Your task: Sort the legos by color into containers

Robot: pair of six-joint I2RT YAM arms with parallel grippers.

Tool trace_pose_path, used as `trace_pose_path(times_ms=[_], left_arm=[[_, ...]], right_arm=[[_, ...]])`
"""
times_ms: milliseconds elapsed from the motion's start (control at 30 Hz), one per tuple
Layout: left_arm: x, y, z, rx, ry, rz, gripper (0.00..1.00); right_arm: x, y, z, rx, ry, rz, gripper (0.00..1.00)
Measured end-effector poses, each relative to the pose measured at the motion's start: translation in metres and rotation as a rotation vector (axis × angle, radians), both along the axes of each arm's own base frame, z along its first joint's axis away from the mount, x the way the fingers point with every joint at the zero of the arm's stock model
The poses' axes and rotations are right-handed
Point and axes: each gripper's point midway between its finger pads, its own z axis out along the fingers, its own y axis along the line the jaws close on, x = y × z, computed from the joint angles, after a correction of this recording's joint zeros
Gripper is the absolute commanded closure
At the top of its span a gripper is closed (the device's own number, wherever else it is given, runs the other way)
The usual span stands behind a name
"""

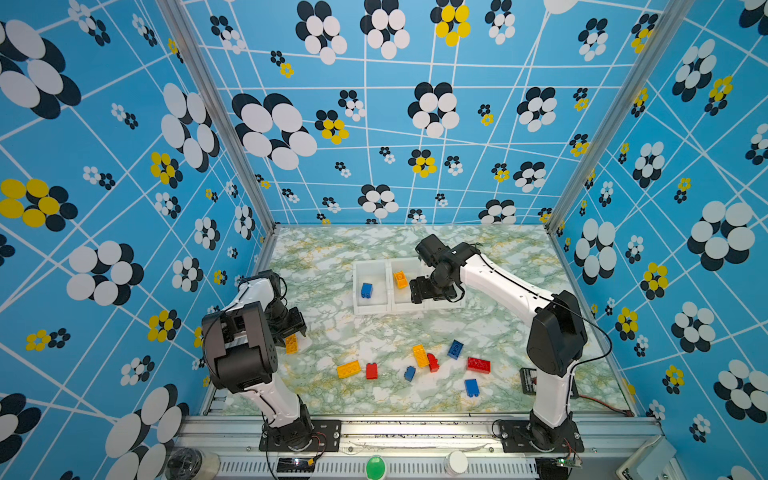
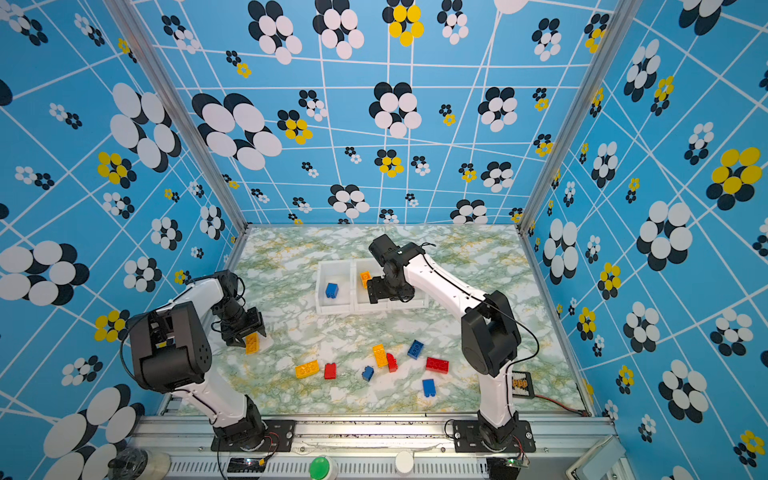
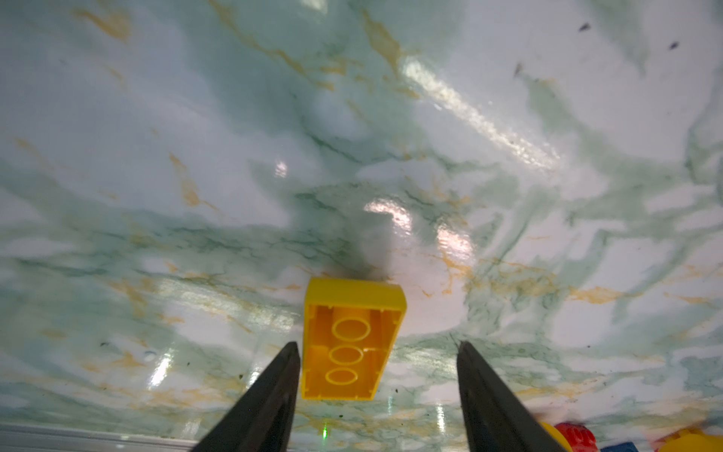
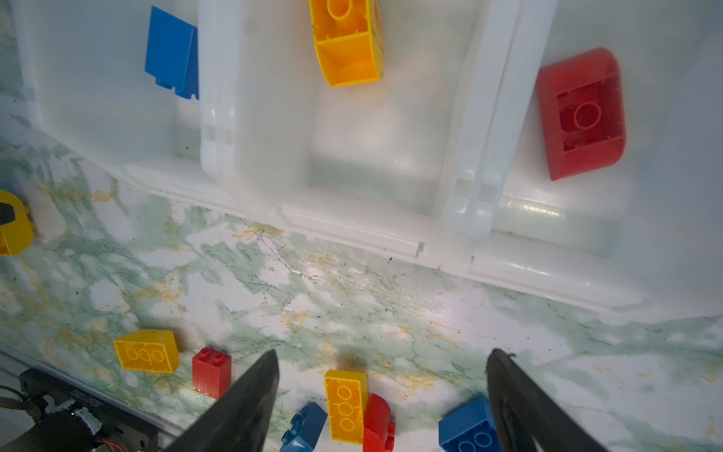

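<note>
My left gripper (image 3: 377,344) is open low over the table at the left, astride an upside-down yellow lego (image 3: 352,340) (image 1: 291,344). One finger touches its side; the other stands apart. My right gripper (image 4: 382,351) (image 1: 417,291) hangs open and empty over the front of the white containers (image 1: 370,309) (image 4: 352,231). The left bin holds a blue lego (image 1: 366,289), the middle one a yellow lego (image 1: 400,279), the right one a red lego (image 4: 581,113). Several loose legos lie on the near table, among them yellow (image 1: 348,369), red (image 1: 478,365) and blue (image 1: 471,387).
A black device with a cable (image 1: 530,380) lies by the right arm's base. The metal front rail (image 1: 415,419) borders the marble table, and patterned walls close the other three sides. A green button (image 1: 375,465) sits below the rail.
</note>
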Motion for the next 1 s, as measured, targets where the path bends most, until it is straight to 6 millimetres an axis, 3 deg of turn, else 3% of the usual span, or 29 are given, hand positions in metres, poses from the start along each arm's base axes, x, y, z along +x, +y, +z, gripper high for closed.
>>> trace_pose_path(times_ms=[433,767,1000], left_arm=[[-0.001,-0.002,-0.010,-0.001,0.033,0.003,0.56],[0.001,-0.003,-0.011,0.008,0.033,0.008,0.79],[0.003,-0.007,-0.008,0.016,0.025,-0.014,0.82]], right_arm=[[0.001,-0.004,-0.001,0.010,-0.005,-0.012,0.16],[0.003,-0.006,-0.001,0.009,-0.005,-0.017,0.16],[0.003,-0.006,0.000,0.010,-0.006,-0.018,0.16]])
